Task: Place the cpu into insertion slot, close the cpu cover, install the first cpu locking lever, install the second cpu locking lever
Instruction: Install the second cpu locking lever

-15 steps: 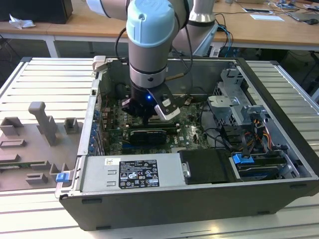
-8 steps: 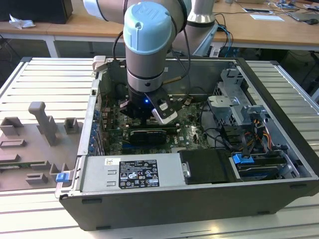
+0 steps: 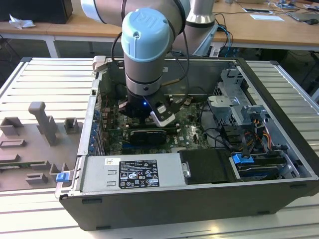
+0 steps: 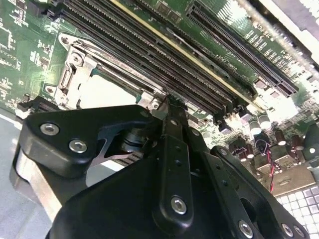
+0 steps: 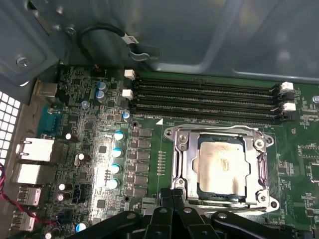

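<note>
Hovering with fingers drawn together, empty, black linkage gripper (image 5: 172, 196) just beside thin silvery metal cpu cover (image 5: 184, 162), lowered over pale silvery-beige square cpu (image 5: 222, 167) directly ahead.

Room light is even and bright from overhead. Glare washes out the cpu (image 4: 107, 92) in the second wrist view – the gripper (image 4: 169, 107) close up is sharp, in focus. The case (image 3: 149, 196) interior sits in shadow under the arm.

Open computer case (image 3: 279, 129), green motherboard (image 5: 99, 149), black memory slots (image 5: 204, 99), grey fixture blocks (image 3: 42, 124), wooden desks (image 3: 269, 30)
</note>
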Motion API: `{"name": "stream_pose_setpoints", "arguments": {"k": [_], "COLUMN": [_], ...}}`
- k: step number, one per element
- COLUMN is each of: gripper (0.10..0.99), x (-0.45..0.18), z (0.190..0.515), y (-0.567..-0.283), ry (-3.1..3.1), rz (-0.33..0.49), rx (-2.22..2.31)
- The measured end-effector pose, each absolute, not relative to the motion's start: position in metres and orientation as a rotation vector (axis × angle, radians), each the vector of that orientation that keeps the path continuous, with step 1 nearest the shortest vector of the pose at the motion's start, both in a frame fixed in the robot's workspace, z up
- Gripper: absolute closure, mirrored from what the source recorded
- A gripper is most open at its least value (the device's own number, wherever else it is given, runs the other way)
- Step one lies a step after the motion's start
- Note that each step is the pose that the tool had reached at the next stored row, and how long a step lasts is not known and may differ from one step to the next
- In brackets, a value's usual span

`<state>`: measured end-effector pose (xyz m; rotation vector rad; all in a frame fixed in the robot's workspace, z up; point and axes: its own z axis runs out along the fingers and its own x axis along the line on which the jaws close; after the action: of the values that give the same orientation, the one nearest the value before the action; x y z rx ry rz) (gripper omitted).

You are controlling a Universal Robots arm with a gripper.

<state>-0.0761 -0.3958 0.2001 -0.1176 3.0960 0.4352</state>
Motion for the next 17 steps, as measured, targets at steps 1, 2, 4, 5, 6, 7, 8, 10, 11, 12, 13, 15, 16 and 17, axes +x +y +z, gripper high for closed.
{"name": "stream_pose_setpoints", "arguments": {"k": [1, 2, 4, 5, 6, 7, 8, 10, 11, 12, 13, 15, 16, 17], "gripper": [0.98, 0.98, 0.98, 0.98, 0.98, 0.98, 0.98, 0.98, 0.98, 0.98, 0.98, 0.98, 0.98, 0.98], "x": [-0.077, -0.077, -0.078, -0.078, -0.078, -0.078, -0.078, -0.078, -0.078, -0.078, -0.078, -0.078, -0.078, -0.077], "z": [0.199, 0.199, 0.196, 0.196, 0.196, 0.196, 0.196, 0.203, 0.21, 0.219, 0.229, 0.246, 0.255, 0.257], "y": [-0.396, -0.396, -0.396, -0.396, -0.396, -0.396, -0.396, -0.396, -0.396, -0.396, -0.396, -0.396, -0.396, -0.396], "ry": [3.095, 3.095, 3.093, 3.093, 3.093, 3.092, 3.092, 3.092, 3.092, 3.092, 3.092, 3.092, 3.092, 3.092], "rz": [0.439, 0.442, 0.451, 0.452, 0.455, 0.456, 0.457, 0.457, 0.456, 0.456, 0.456, 0.456, 0.456, 0.457], "rx": [-0.118, -0.118, -0.118, -0.118, -0.118, -0.118, -0.118, -0.118, -0.117, -0.117, -0.117, -0.117, -0.118, -0.118]}}
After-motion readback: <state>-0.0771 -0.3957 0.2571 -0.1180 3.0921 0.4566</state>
